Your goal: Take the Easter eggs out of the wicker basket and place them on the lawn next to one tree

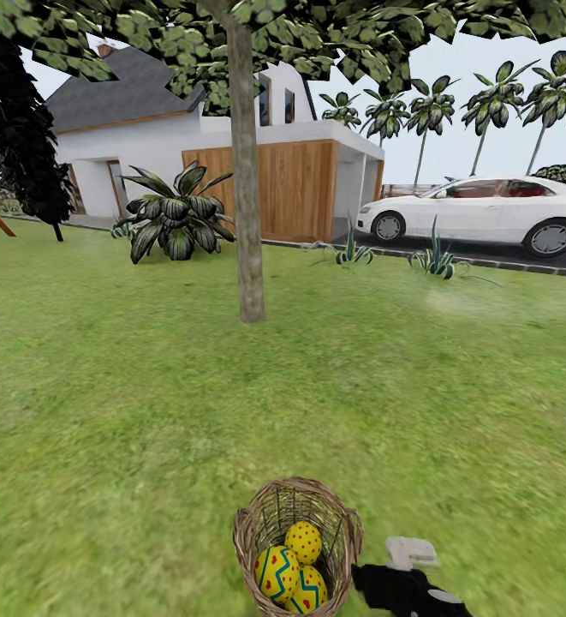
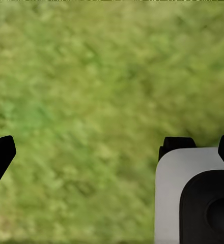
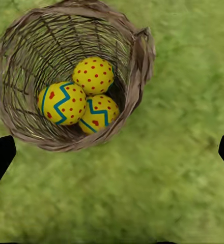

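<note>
The wicker basket (image 1: 265,523) stands on the lawn (image 1: 145,386) at the near edge of the head view. Inside it lie three yellow Easter eggs: a red-dotted one (image 1: 303,542), a blue-zigzag one (image 1: 277,572) and a third (image 1: 310,591) below them. My right arm (image 1: 407,584) hovers just right of the basket. In the right wrist view, the right gripper (image 3: 112,155) is open above grass beside the basket (image 3: 137,66), eggs (image 3: 93,75) untouched. The left gripper (image 2: 112,152) is open over bare grass. A tree (image 1: 247,214) with a pale trunk stands ahead.
Beyond the tree are a house with a wooden garage (image 1: 291,188), a broad-leaved plant (image 1: 175,214), a dark conifer (image 1: 26,146) at left and a white car (image 1: 488,212) on the road at right. Open grass stretches between basket and trunk.
</note>
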Robot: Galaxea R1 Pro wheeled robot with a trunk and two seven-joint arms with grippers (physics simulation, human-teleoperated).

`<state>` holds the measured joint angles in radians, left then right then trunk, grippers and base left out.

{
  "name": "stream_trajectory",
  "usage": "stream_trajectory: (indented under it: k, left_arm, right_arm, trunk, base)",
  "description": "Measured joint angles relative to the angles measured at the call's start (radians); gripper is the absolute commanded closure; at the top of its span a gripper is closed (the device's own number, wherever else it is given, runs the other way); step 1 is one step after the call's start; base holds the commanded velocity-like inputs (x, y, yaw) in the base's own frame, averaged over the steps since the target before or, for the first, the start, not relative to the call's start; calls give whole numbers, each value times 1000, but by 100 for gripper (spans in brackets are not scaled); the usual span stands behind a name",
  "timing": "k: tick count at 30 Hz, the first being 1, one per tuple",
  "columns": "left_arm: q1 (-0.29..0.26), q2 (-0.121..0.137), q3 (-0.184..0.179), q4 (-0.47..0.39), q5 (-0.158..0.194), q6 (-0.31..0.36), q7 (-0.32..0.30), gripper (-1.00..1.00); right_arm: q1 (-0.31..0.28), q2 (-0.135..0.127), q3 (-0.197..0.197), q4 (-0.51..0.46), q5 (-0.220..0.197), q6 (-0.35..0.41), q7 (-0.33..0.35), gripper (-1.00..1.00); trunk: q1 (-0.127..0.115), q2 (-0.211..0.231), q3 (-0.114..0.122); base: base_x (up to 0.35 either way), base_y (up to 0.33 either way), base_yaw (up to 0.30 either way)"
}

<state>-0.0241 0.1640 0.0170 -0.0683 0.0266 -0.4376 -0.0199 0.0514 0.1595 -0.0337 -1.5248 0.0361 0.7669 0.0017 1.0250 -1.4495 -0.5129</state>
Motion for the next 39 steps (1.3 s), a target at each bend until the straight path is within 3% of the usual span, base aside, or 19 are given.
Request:
stream_trajectory:
  k: [3, 9, 11, 13, 15, 21, 24, 31, 39]
  left_arm:
    - [0, 0, -1, 0, 0, -2, -1, -100]
    - [0, 0, -2, 0, -1, -3, -1, -100]
    - [0, 0, -2, 0, -1, -3, -1, -100]
    - [0, 0, -3, 0, -1, -3, -2, -100]
    - [0, 0, -3, 0, -2, -3, -2, -100]
    - [0, 0, -3, 0, -2, -3, -3, -100]
    - [0, 0, -3, 0, -2, -3, -3, -100]
    - [0, 0, -4, 0, -6, -3, -4, -100]
    - [0, 0, -4, 0, -7, -3, -5, -100]
  right_arm:
    - [-48, 8, 9, -3, 1, 18, -15, -100]
    - [-167, 12, 14, 0, -20, 109, -145, -100]
    - [-254, 12, 14, 19, -42, 199, -188, -100]
    - [-304, 12, 14, 51, -48, 236, -205, -100]
    - [-395, 12, 14, 153, -55, 275, -229, -100]
    - [-545, 11, 13, 350, -59, 277, -250, -100]
    - [-589, 11, 12, 420, -59, 277, -253, -100]
    - [-734, 8, 3, 748, -60, 254, -255, -100]
    - [-828, 2, -12, 920, -59, 209, -256, -100]
  trunk:
    - [0, 0, 0]
    - [0, 0, 0]
    - [0, 0, 0]
    - [0, 0, 0]
    - [0, 0, 0]
    - [0, 0, 0]
    - [0, 0, 0]
    - [0, 0, 0]
    - [0, 0, 0]
  base:
    - [0, 0, 0]
    - [0, 0, 0]
    - [0, 0, 0]
    - [0, 0, 0]
    - [0, 0, 0]
    - [0, 0, 0]
    - [0, 0, 0]
    - [0, 0, 0]
    - [0, 0, 0]
